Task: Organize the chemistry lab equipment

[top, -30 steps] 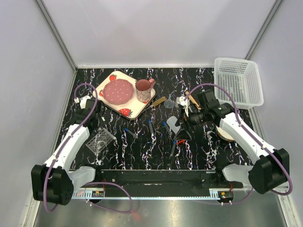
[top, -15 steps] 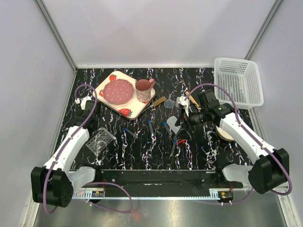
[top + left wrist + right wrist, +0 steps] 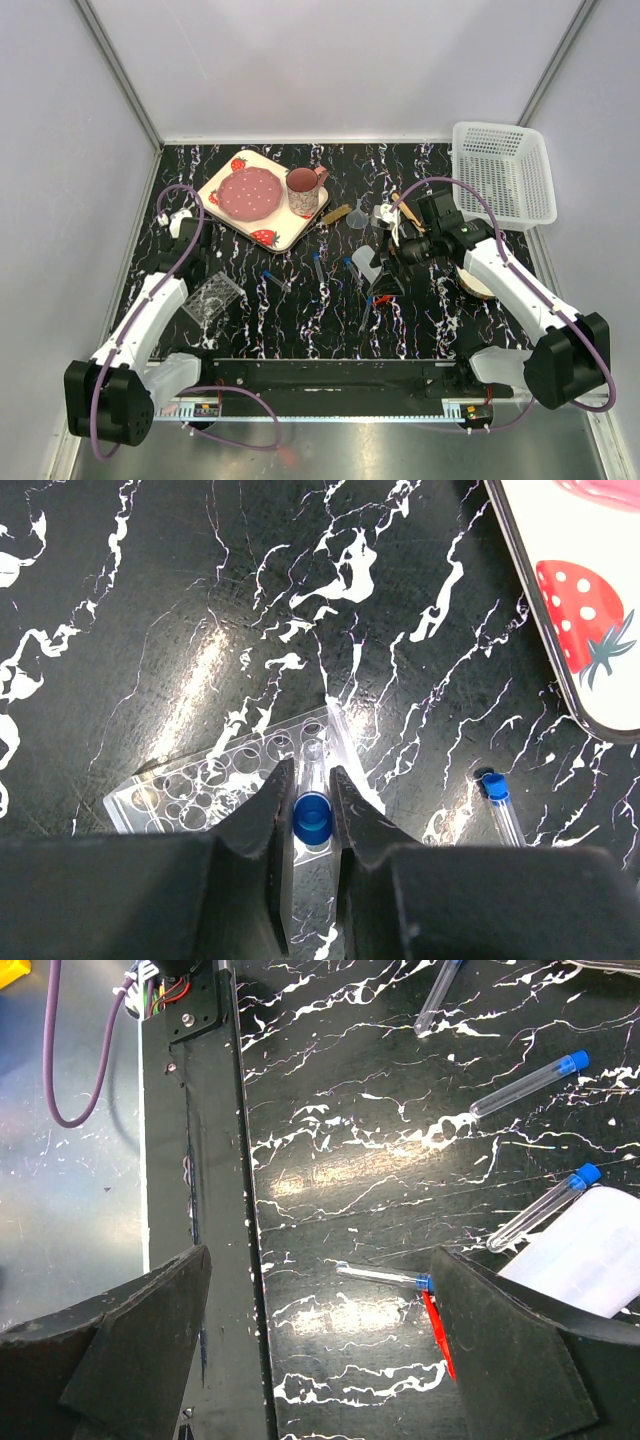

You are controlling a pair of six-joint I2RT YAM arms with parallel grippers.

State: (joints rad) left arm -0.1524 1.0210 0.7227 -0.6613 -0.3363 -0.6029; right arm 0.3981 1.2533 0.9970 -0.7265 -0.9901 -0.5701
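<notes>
Left jaws are clamped on a small clear blue-capped tube (image 3: 311,815), its far end over the far side of the clear plastic tube rack (image 3: 200,785); whether it sits in a hole I cannot tell. That rack lies on the black marbled counter (image 3: 150,630), with a second blue-capped tube (image 3: 500,805) just beside it. Right jaws stand wide apart, holding nothing, above a thin clear dropper (image 3: 380,1277) near the translucent squeeze bottle (image 3: 590,1245).

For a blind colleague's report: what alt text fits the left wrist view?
The fingers of the left gripper pinch a blue-capped tube over the clear tube rack on a black marbled table. A second blue-capped tube lies near the strawberry-print tray.
</notes>
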